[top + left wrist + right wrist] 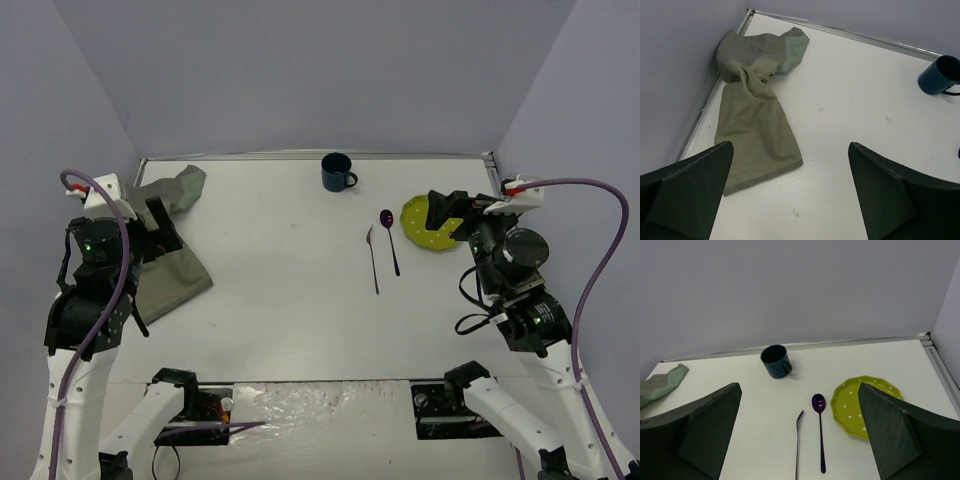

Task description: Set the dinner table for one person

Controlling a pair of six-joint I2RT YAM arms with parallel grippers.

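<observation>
Two hands hang over the white worktop (285,300), each with its fingers spread wide and nothing between them. The left hand (160,224) is above the left edge and the right hand (448,214) above the right side.

Under and just beyond the left hand lies the placemat (757,130). It is a beige cloth, flat at its near end and bunched at its far end against the far-left corner, where a fold shows its green face. As I read it, the left hand waits there because spreading the mat comes first, and nothing stands on it yet.

Right of centre, a fork (798,440) and a purple spoon (820,435) lie side by side, close but apart, with their handles pointing near. Just right of the spoon is a yellow-green dotted plate (855,405). The right hand hovers at this group, probably to take one of these pieces. Farthest off, near the back rim, a dark blue mug (337,172) stands upright.

From above, the right hand covers part of the plate and the left arm covers part of the mat. The right wrist view cuts off the fork's handle and hides the plate's right edge behind a finger. The fork's tines are too small to make out.
</observation>
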